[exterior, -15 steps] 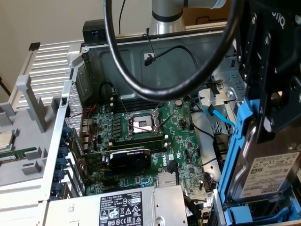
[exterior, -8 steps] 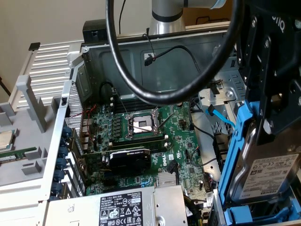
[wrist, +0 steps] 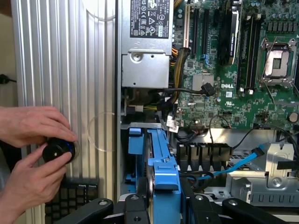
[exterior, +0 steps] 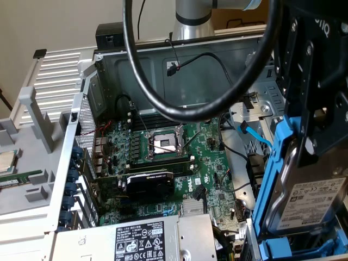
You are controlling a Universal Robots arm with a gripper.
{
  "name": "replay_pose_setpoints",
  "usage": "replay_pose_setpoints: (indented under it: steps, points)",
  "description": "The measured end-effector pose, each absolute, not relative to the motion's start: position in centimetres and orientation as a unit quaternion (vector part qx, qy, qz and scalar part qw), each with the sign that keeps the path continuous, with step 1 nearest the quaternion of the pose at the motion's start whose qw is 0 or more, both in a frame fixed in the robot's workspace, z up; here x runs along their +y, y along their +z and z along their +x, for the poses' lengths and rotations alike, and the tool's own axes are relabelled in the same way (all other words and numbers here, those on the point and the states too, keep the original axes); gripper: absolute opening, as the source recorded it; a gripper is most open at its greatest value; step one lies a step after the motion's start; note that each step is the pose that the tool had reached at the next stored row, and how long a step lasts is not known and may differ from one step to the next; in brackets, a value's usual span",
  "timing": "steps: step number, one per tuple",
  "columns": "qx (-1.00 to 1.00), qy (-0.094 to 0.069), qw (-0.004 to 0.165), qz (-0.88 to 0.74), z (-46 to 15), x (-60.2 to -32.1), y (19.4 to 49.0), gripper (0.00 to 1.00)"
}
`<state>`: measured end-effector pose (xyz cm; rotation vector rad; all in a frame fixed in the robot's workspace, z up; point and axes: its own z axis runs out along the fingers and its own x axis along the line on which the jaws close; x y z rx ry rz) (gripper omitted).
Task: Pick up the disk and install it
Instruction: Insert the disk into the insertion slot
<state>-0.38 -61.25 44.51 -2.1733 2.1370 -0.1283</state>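
An open computer case (exterior: 201,87) lies under the arm. Nearest, at the lower right of the exterior frame, the gripper (wrist: 166,205) is closed partway, clamping the disk (exterior: 312,204), which it holds on edge. Farther in, the motherboard (exterior: 163,163) sits at centre. Beside the case, a person's hands (wrist: 32,123) hold a black knob (wrist: 58,151).

Plain beige wall (exterior: 60,24) behind an open computer case (exterior: 196,81)
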Motion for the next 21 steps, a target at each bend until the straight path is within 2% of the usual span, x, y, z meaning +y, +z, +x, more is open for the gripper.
replay_pose_setpoints:
  steps: [21]
  points:
    - [0.7, -0.04, 0.053, -0.711, -0.38, -61.25, 44.51, 0.36]
